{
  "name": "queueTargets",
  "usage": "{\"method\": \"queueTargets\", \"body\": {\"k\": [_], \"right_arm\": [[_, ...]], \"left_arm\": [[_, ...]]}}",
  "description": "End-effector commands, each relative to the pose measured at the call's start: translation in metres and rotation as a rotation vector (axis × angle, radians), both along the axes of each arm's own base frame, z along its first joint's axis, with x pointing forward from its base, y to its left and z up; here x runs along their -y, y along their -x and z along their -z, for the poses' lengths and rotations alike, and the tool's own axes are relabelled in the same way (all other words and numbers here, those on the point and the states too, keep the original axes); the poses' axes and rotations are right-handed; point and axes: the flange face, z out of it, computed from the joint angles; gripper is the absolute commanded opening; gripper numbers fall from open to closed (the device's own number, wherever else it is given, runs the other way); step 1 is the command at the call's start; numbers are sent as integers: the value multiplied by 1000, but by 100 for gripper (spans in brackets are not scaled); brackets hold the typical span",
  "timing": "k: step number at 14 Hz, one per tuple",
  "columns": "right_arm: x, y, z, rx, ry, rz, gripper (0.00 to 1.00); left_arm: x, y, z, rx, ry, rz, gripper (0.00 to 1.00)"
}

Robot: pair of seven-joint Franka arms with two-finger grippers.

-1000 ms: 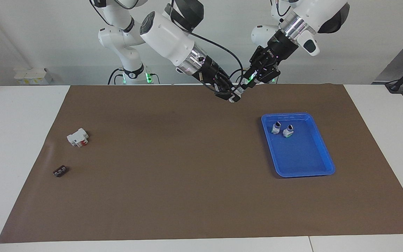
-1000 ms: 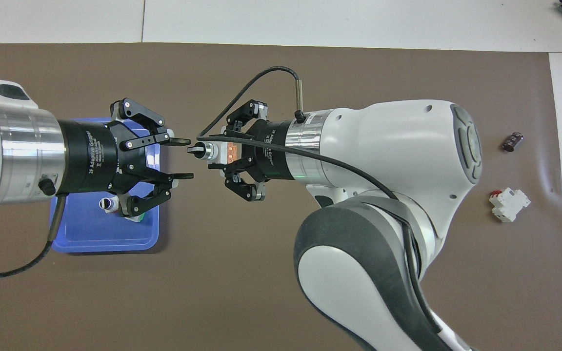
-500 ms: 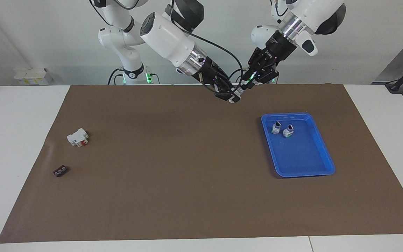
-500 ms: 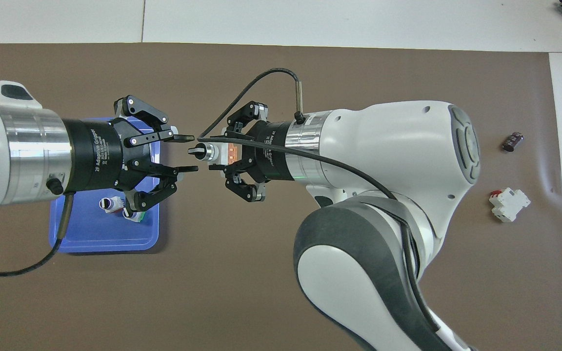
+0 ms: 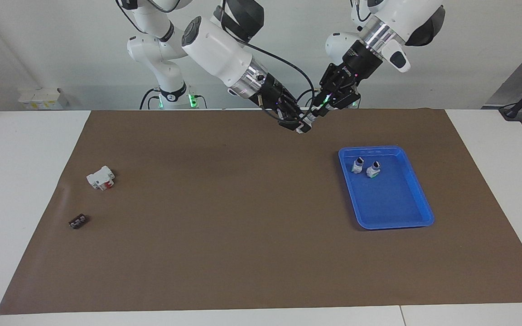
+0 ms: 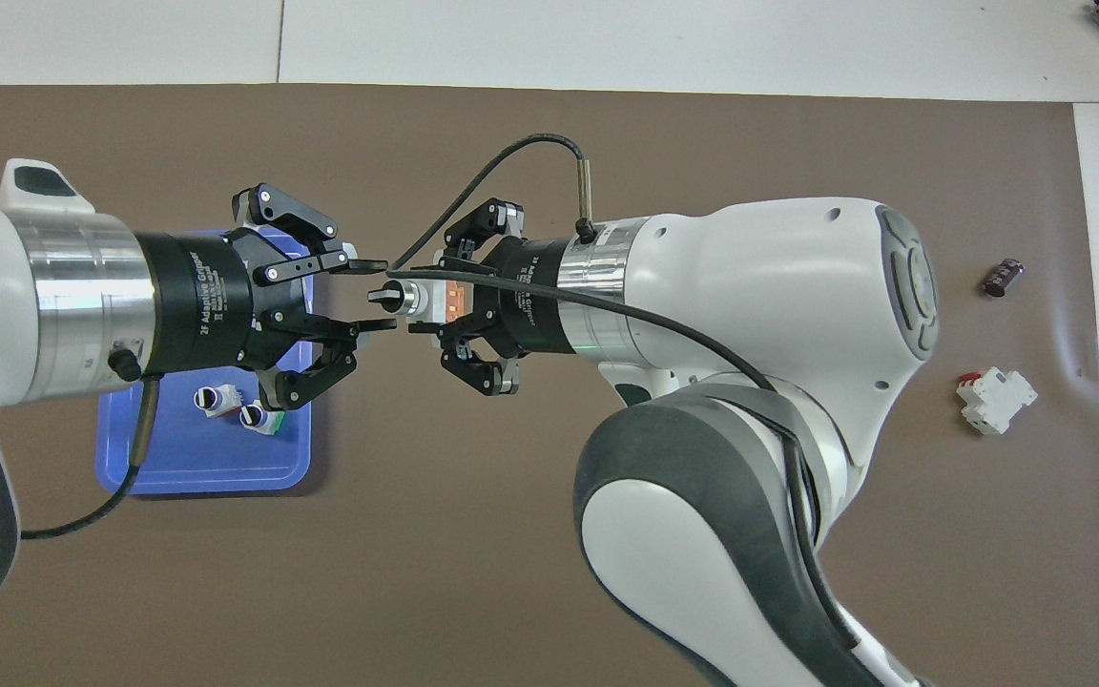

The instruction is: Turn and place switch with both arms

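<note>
The switch (image 6: 413,300) hangs in the air over the brown mat, black knob toward the left arm's end and orange face up. My right gripper (image 6: 430,301) is shut on its coloured block end; the same grip shows in the facing view on the switch (image 5: 306,122) by the right gripper (image 5: 299,126). Facing it, my left gripper (image 6: 378,296) is open, one finger on each side of the knob with a small gap on both sides. In the facing view the left gripper (image 5: 315,113) sits right at the switch's tip.
A blue tray (image 5: 392,203) (image 6: 177,458) lies toward the left arm's end with two more switches (image 5: 357,165) (image 5: 373,170) in it. A white block with red parts (image 5: 101,178) and a small black piece (image 5: 78,221) lie toward the right arm's end.
My left gripper has moved in toward the switch until its fingers straddle the knob, and they have narrowed. The right arm and the switch have stayed put.
</note>
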Motion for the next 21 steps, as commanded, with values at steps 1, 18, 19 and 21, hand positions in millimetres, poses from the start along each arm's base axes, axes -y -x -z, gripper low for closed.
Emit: {"method": "queueTargets", "body": {"k": [1, 18, 19, 21], "right_arm": [[2, 3, -1, 9, 3, 6, 0], [2, 2, -1, 9, 3, 7, 0], [2, 2, -2, 10, 2, 8, 0], [2, 2, -2, 10, 2, 8, 0]], "left_arm": [[5, 13, 11, 0, 4, -10, 39], [0, -4, -5, 367, -60, 228, 0], [3, -3, -6, 454, -95, 348, 0], [1, -2, -2, 572, -156, 541, 0]]}}
